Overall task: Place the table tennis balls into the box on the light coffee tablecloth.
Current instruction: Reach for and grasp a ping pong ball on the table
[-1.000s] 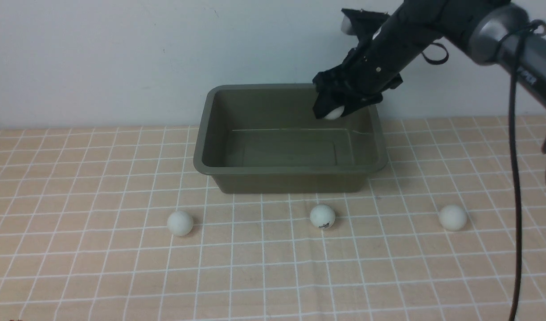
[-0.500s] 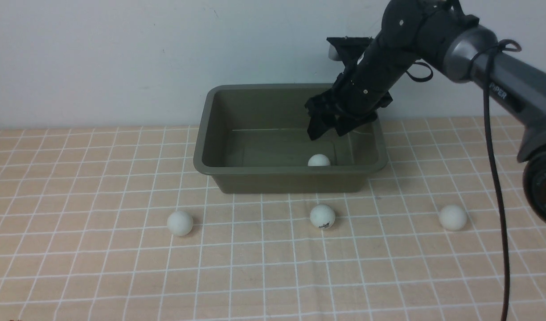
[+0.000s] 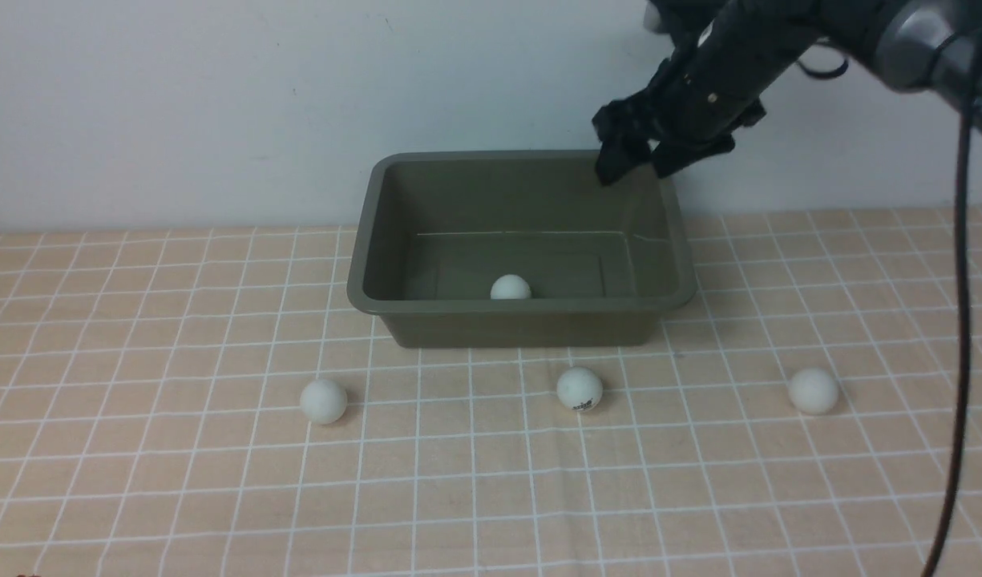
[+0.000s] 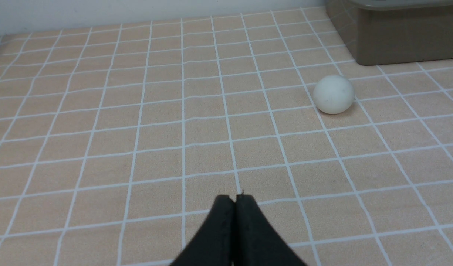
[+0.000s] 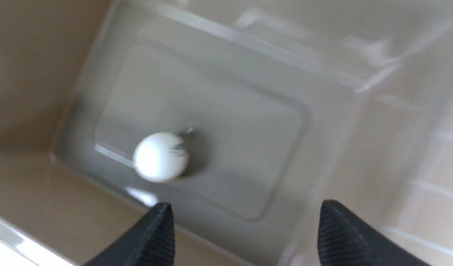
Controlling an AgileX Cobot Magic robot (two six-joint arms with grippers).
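The olive-grey box (image 3: 362, 296) stands on the light coffee tablecloth (image 3: 138, 481) near the back wall. One white ball (image 3: 511, 287) lies inside it near the front wall; it also shows in the right wrist view (image 5: 160, 157). Three balls lie on the cloth in front of the box: left (image 3: 324, 401), middle with dark lettering (image 3: 579, 389), and right (image 3: 814, 391). My right gripper (image 3: 633, 170) is open and empty above the box's back right corner; it shows in its wrist view (image 5: 244, 212). My left gripper (image 4: 234, 197) is shut and empty, low over the cloth, with a ball (image 4: 333, 94) ahead.
A pale wall rises right behind the box. A black cable (image 3: 957, 320) hangs from the right arm down the right side. The box's outer wall (image 4: 396, 33) shows in the left wrist view, just beyond the ball.
My right gripper let go of the ball over the box, then rose and drew back to the right. The ball dropped in and rolled left along the box floor.
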